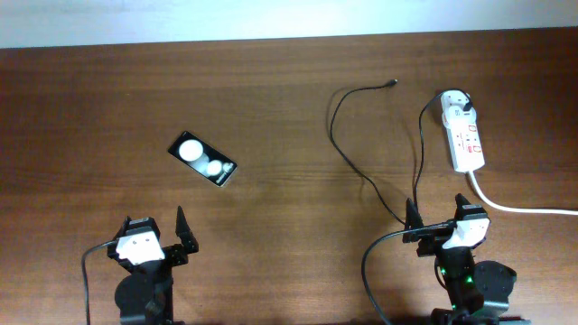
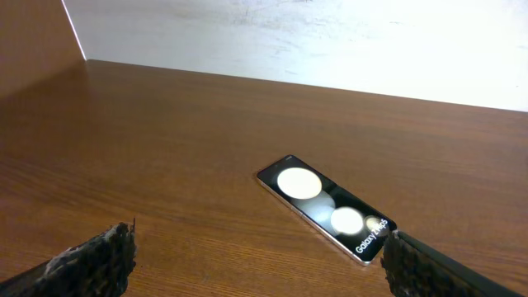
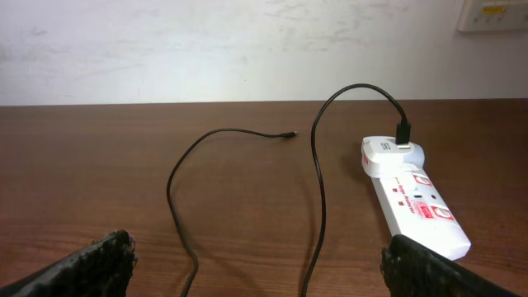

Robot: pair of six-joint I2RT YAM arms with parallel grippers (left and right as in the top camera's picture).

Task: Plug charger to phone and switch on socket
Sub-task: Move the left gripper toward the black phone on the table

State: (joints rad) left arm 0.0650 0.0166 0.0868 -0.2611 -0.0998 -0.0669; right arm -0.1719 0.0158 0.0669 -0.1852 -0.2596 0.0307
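Observation:
The black phone (image 1: 202, 159) lies flat left of centre, its glossy face showing two round white reflections; it also shows in the left wrist view (image 2: 326, 207). The charger's thin black cable (image 1: 348, 153) loops across the right half, its plug tip (image 1: 392, 84) free on the wood. Its white adapter (image 1: 457, 106) sits in the far end of the white socket strip (image 1: 465, 137), also in the right wrist view (image 3: 412, 198). My left gripper (image 1: 155, 236) is open and empty, near the front edge below the phone. My right gripper (image 1: 444, 219) is open and empty, just in front of the strip.
The strip's thick white cord (image 1: 524, 208) runs off to the right edge. A pale wall (image 3: 247, 49) bounds the far side of the brown wooden table (image 1: 271, 208). Thicker black arm cables (image 1: 366, 271) hang at the front.

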